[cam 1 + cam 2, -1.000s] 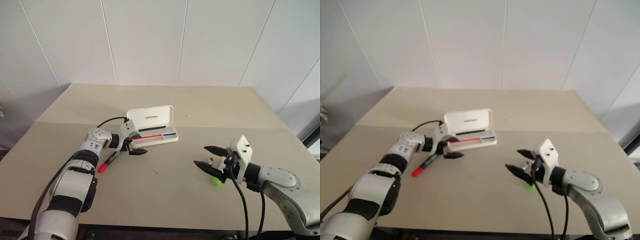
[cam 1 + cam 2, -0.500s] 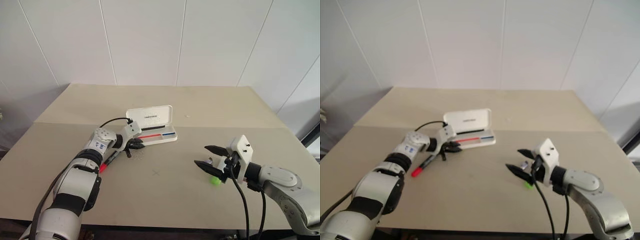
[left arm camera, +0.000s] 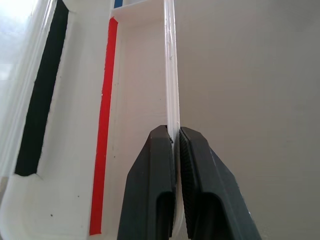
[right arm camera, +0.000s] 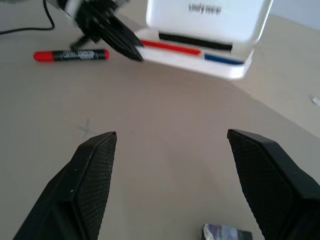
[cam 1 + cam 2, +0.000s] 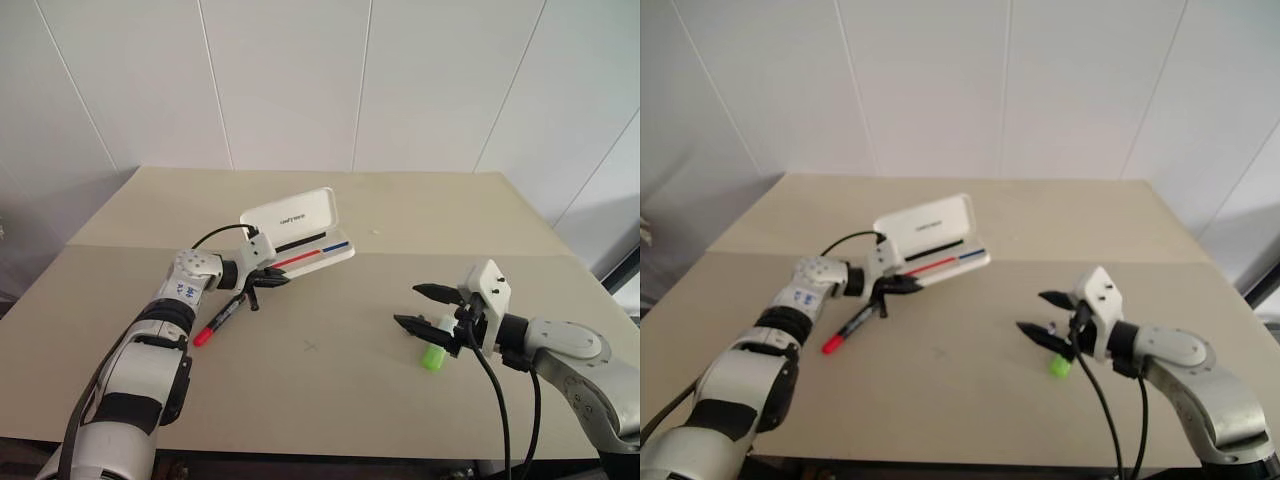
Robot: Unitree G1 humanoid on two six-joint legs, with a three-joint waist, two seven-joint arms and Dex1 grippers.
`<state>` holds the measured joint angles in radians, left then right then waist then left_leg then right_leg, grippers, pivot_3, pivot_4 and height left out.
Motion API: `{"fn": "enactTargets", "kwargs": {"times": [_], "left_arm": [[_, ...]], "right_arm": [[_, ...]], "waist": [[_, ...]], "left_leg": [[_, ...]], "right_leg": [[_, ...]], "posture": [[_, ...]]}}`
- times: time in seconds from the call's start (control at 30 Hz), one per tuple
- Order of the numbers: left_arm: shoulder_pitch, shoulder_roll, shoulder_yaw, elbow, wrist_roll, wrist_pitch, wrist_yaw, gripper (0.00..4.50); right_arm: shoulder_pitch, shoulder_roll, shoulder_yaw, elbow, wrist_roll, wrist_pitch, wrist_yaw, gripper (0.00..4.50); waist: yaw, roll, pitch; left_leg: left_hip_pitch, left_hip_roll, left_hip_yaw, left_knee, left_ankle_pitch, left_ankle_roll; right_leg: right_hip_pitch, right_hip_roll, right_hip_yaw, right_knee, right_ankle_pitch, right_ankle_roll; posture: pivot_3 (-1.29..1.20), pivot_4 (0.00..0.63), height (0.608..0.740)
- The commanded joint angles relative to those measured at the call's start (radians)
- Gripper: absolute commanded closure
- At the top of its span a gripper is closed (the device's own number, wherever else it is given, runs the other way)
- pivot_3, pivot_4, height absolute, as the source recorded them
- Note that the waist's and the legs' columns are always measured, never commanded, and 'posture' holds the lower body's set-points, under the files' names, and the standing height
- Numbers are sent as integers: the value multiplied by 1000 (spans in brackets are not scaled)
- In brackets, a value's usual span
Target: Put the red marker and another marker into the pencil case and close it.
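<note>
Tabletop (image 5: pixel 330 400), beige, fills the lower frame. Nearest, at lower right, the right gripper (image 5: pixel 428 308) hangs with jaws spread wide above the stubby green marker (image 5: pixel 433 356), beside a tiny grey object (image 4: pixel 226 233). At left centre, the red marker (image 5: pixel 222 320) lies flat, cap toward the viewer. Just beyond it, the left gripper (image 5: pixel 268 281), wide open a second ago, has clamped its jaws on the front wall of the pencil case (image 5: pixel 300 228). The open case, previously resting flat, now sits tilted, so it is being repositioned; both markers remain outside it.
</note>
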<state>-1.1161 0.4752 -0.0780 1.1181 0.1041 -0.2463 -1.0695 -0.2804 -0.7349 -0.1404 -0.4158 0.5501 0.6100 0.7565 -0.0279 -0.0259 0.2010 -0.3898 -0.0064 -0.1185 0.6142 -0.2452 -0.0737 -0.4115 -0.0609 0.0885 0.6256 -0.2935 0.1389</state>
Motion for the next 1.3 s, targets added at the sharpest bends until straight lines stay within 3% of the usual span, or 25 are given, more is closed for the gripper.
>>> {"fn": "enactTargets", "kwargs": {"times": [0.03, 0.23, 0.57, 0.83, 1.3], "left_arm": [[67, 35, 16, -184, -64, -20, -89, 4489], [287, 101, 14, -568, -149, 87, -195, 4489], [475, 159, 9, -858, -177, 136, -169, 4489], [541, 167, 6, -957, -202, 112, -156, 4489], [594, 143, -128, -953, -118, 37, -94, 4489]], "right_arm": [[-15, -24, -41, -3, 14, -19, 27, 0], [11, -59, -73, 2, 31, -20, 83, 0], [154, -110, -209, -64, 146, -47, 238, 0], [192, -119, -223, -65, 162, -49, 249, 0], [154, -91, -158, -57, 137, -61, 186, 0]], "waist": [[-1, 0, 0], [0, 0, 0], [3, 0, 0], [-3, 0, 0], [0, 0, 0]], "left_leg": [[0, 0, 0, 0, 0, 0], [0, 1, 0, 0, 0, 0], [1, 1, 0, 1, 0, 0], [3, 1, 1, 2, 0, 0], [3, 1, 1, 3, 0, 0]], "right_leg": [[0, 0, 0, 0, 0, 0], [0, 0, 0, 1, 0, 0], [2, 0, 1, 1, 0, 0], [3, 0, 1, 1, 0, 0], [3, 0, 1, 0, 0, 0]], "posture": [[0, 150, 740], [0, 150, 740], [0, 150, 740], [0, 150, 740], [0, 150, 740]]}}
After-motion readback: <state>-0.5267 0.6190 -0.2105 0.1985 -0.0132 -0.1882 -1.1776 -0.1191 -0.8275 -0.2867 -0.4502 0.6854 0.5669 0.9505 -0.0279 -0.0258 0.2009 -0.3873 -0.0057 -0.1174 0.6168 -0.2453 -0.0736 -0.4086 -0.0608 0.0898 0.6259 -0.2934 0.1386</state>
